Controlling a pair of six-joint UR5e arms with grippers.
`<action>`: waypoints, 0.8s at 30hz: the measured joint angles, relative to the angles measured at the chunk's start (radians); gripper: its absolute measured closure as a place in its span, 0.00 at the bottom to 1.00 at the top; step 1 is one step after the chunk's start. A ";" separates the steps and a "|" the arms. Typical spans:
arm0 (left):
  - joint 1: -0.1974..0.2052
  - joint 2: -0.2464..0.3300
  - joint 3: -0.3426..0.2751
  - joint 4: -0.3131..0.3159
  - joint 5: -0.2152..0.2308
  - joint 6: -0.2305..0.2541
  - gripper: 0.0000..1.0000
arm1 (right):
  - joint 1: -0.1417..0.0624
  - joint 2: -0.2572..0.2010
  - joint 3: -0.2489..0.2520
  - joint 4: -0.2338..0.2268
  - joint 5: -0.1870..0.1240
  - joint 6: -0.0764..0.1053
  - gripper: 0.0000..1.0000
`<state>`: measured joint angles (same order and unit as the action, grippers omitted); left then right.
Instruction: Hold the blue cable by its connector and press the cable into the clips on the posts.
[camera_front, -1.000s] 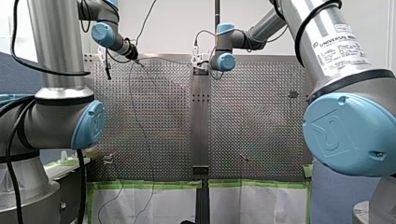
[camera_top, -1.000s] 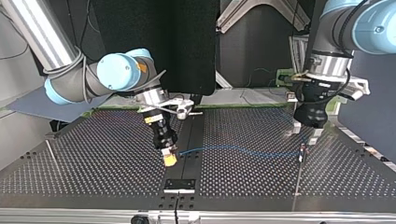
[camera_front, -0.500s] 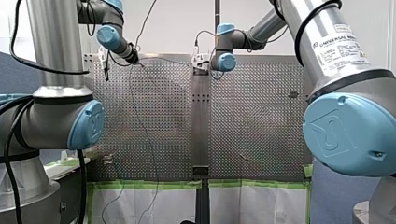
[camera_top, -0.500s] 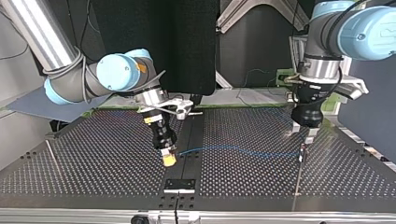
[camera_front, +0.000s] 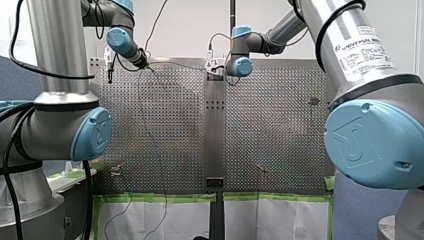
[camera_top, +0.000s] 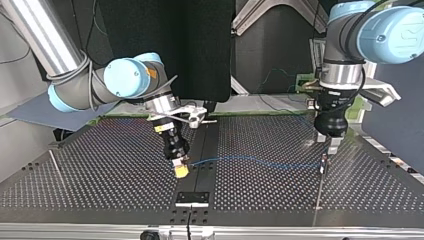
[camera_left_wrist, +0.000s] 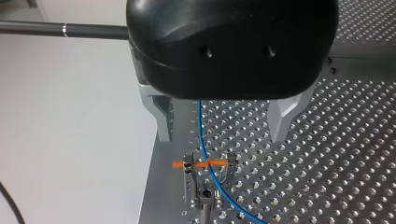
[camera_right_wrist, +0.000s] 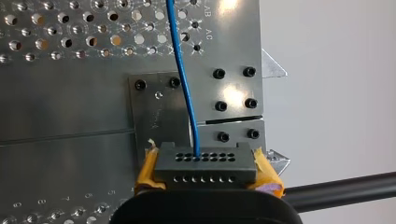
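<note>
Blue cable, connector clamped in right hand

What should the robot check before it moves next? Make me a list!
1. The right hand grips the connector: ok, shut on it.
2. The blue cable leaves the connector without kinks: ok.
3. The left hand is open: ok, wide apart, holding nothing.
4. The clip lies ahead of the left hand, roughly centred: ok.
5. The blue cable is pressed into the clip: cannot tell; it crosses the clip, but whether it is seated does not show.
</note>
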<state>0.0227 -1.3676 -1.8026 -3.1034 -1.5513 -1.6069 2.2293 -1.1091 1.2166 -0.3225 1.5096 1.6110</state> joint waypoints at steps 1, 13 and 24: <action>-0.001 -0.001 0.000 0.000 0.000 0.012 0.01 | 0.000 0.000 0.000 0.000 0.000 0.000 1.00; -0.011 -0.002 0.000 0.001 -0.002 0.121 0.01 | 0.000 0.002 0.000 0.000 0.000 0.000 1.00; -0.014 -0.003 0.000 0.001 -0.003 0.151 0.01 | 0.000 0.006 0.000 -0.001 0.000 0.000 1.00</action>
<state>0.0088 -1.3702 -1.8022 -3.1019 -1.5546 -1.4559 2.2295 -1.1033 1.2169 -0.3238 1.5094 1.6110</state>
